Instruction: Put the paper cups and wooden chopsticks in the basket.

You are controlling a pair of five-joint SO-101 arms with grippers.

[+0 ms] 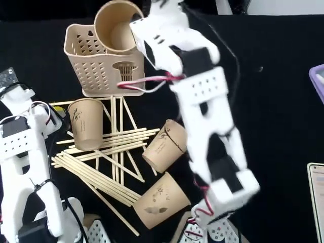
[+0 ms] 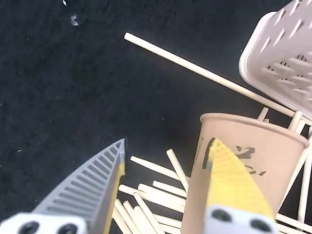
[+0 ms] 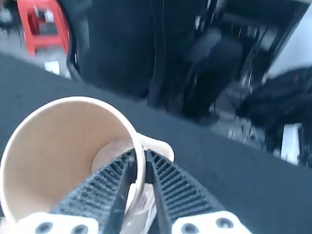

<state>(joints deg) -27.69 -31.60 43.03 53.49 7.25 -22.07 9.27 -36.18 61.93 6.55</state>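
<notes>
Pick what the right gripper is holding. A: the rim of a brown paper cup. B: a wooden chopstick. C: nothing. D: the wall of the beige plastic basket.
A: the right gripper pinches the rim of the brown paper cup, one finger inside and one outside.

Overhead view, close wrist cameras — basket (image 1: 96, 71) shared

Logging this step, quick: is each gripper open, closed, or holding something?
Left gripper: open, holding nothing.
Right gripper: closed on a paper cup by its rim, above the basket.
</notes>
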